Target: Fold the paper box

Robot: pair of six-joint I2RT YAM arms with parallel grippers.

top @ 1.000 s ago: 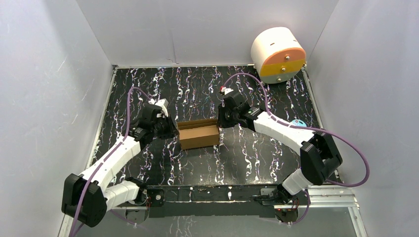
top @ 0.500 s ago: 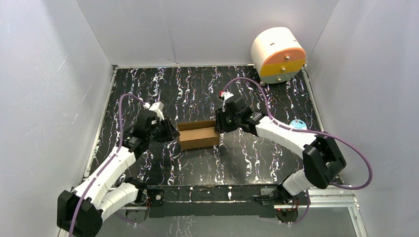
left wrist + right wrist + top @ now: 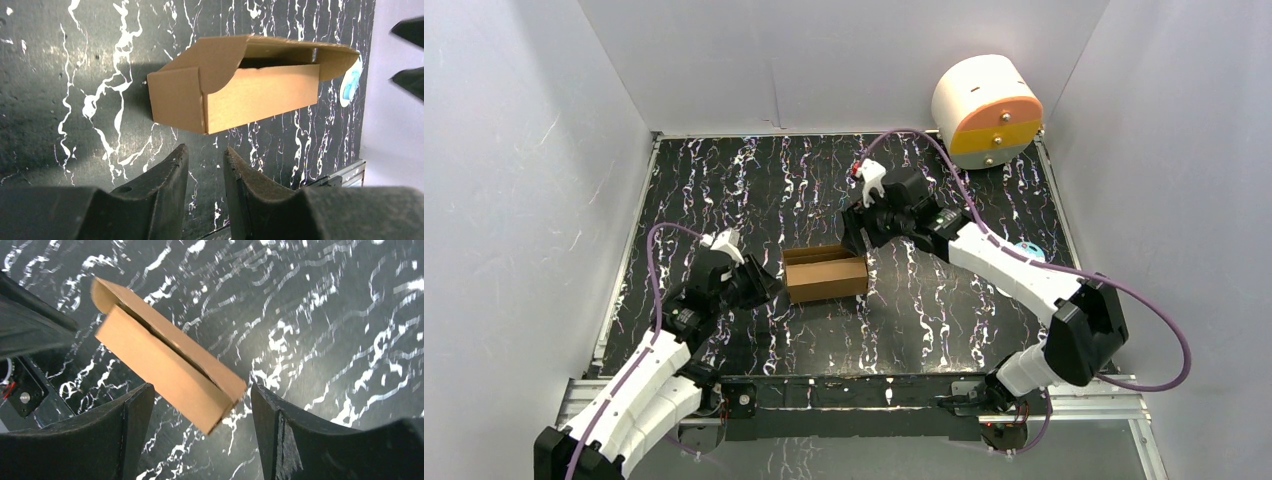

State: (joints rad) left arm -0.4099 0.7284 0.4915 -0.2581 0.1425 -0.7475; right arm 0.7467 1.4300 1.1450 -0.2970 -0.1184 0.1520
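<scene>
The paper box (image 3: 826, 275) is a small brown cardboard carton lying on the black marbled table, its lid resting slightly ajar. My left gripper (image 3: 759, 285) sits just left of it, apart from it. In the left wrist view the paper box (image 3: 235, 90) lies beyond my left gripper (image 3: 205, 152), whose jaws are narrowly open and empty. My right gripper (image 3: 856, 235) hovers above the box's far right corner. In the right wrist view the paper box (image 3: 165, 365) lies below my right gripper (image 3: 201, 388), which is wide open and holds nothing.
A white cylinder with an orange-and-yellow face (image 3: 986, 108) stands at the back right corner. A small blue disc (image 3: 1025, 247) lies on the table to the right, under the right arm. White walls close in three sides. A metal rail (image 3: 854, 390) runs along the near edge.
Both grippers opened and came off the box ends. The left arm drew back toward the near left; the right gripper lifted and moved toward the back. The box stayed put.
</scene>
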